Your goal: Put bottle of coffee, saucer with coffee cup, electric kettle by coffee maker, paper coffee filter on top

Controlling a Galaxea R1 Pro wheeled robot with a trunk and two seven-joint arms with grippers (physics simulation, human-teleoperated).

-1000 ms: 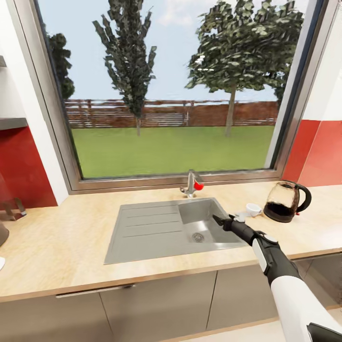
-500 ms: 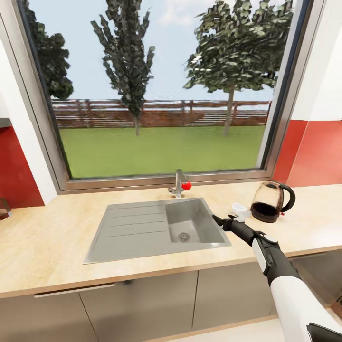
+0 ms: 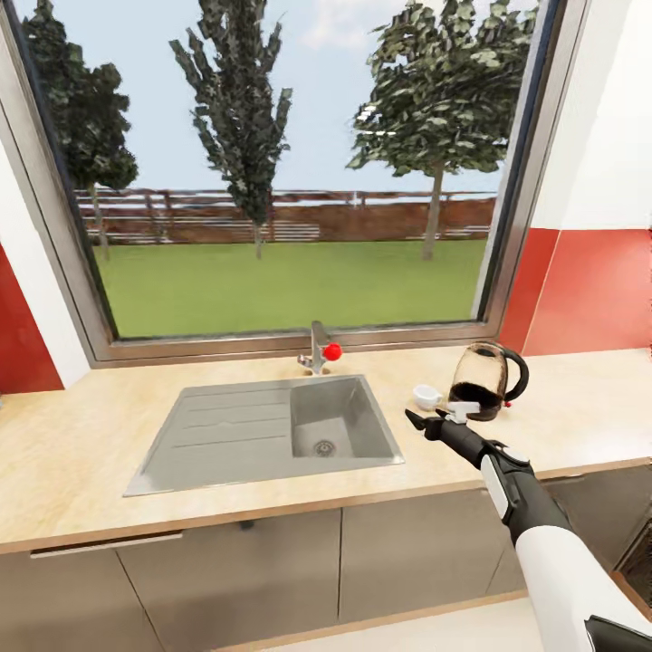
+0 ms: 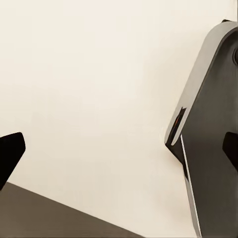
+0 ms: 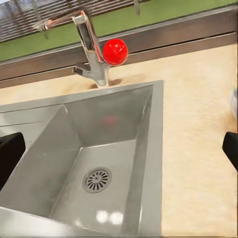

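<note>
Head view: right gripper (image 3: 426, 423) out over the tabletop (image 3: 81, 453) just right of the sink (image 3: 272, 435), holding nothing, fingers too small to judge the gap. Kettle (image 3: 484, 382) and cup (image 3: 426, 396) on the tabletop beyond it, cup just left of the kettle. Saucer hard to make out, maybe hidden behind the gripper. Risk: arm swinging wide and clipping the cup or kettle, or knocking the cup into the sink.

Left wrist view: left gripper (image 4: 119, 148) wide open, empty, dark fingertips (image 4: 10, 151) cut off at both edges. Pale blank surface and a grey robot part ahead, hard to identify.

Right wrist view: wide open, empty, aimed at the sink basin and tap (image 5: 94, 54) with its red knob. Blurred white sliver at one edge, possibly the cup.
</note>
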